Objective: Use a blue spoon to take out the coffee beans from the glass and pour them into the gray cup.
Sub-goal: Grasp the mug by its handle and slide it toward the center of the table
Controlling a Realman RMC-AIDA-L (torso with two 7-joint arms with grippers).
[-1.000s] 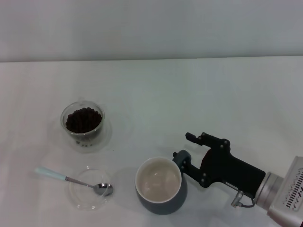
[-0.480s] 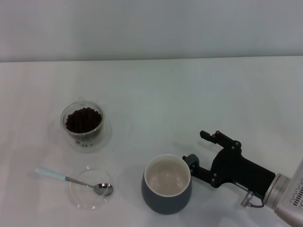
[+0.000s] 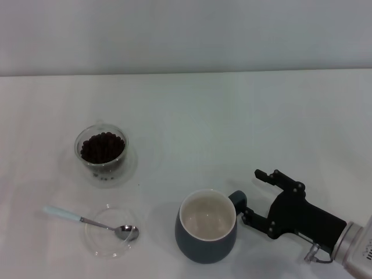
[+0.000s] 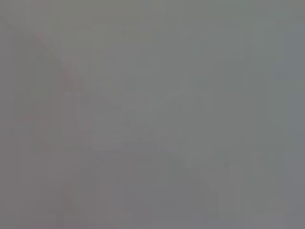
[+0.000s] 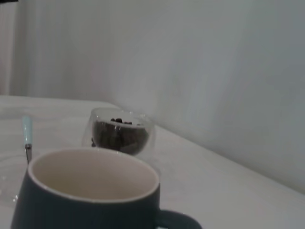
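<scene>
The gray cup (image 3: 206,239) stands upright near the table's front, cream inside, empty, its handle pointing right. My right gripper (image 3: 252,194) is open just right of that handle, fingertips beside it and not closed on it. The glass (image 3: 102,151) with the coffee beans (image 3: 102,146) stands at the left. The blue spoon (image 3: 87,221) lies with its bowl in a flat clear dish (image 3: 108,239), handle pointing left. The right wrist view shows the cup (image 5: 86,205) close up, the glass (image 5: 119,133) and the spoon's handle (image 5: 27,130) behind it. The left gripper is out of view.
The white table (image 3: 232,128) ends at a pale wall at the back. The left wrist view shows only plain grey.
The cup has shifted a little to the right. My right gripper has drawn back to the right, away from the cup's handle.
</scene>
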